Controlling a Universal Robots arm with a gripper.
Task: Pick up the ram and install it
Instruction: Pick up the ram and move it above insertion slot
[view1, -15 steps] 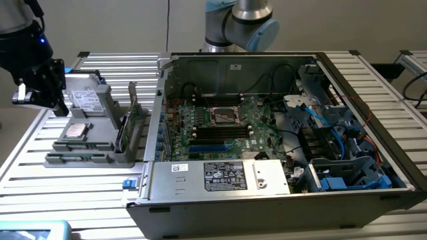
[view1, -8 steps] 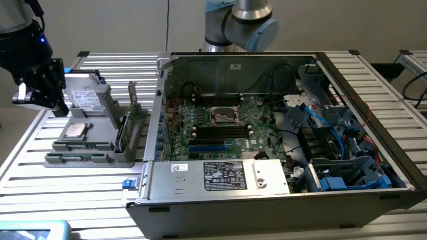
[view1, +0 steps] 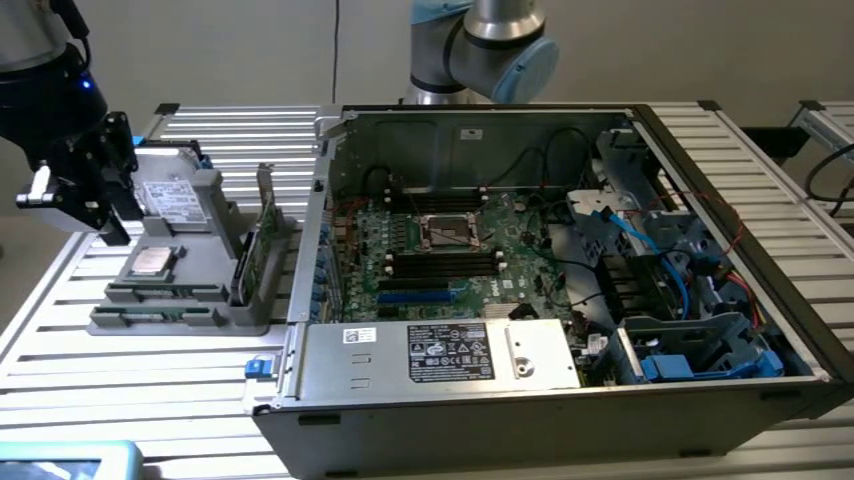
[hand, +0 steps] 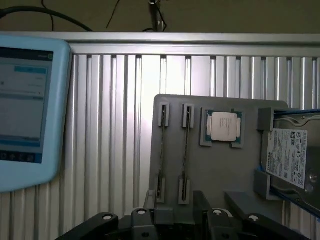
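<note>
Gripper (hand: 172, 220) fingers (hand: 202, 206) spread apart, grasping nothing, above grey tray (hand: 220, 170) edge, two ram sticks (hand: 184, 155) standing edge-up in tray slots just ahead of the fingertips, untouched, silver processor (hand: 222, 126) beside them

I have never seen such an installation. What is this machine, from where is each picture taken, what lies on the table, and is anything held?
This is a robot arm with a gripper, a clamp that serves as its hand. One picture comes from a camera off the arm; the other from a camera on the arm's wrist. On the metal table stand an open computer case and a grey tray. The tray carries two ram sticks, a silver processor, a hard drive and a green card. A blue-framed tablet lies nearby. The gripper hangs over the tray and I see nothing in it; both sticks lie in their slots.
</note>
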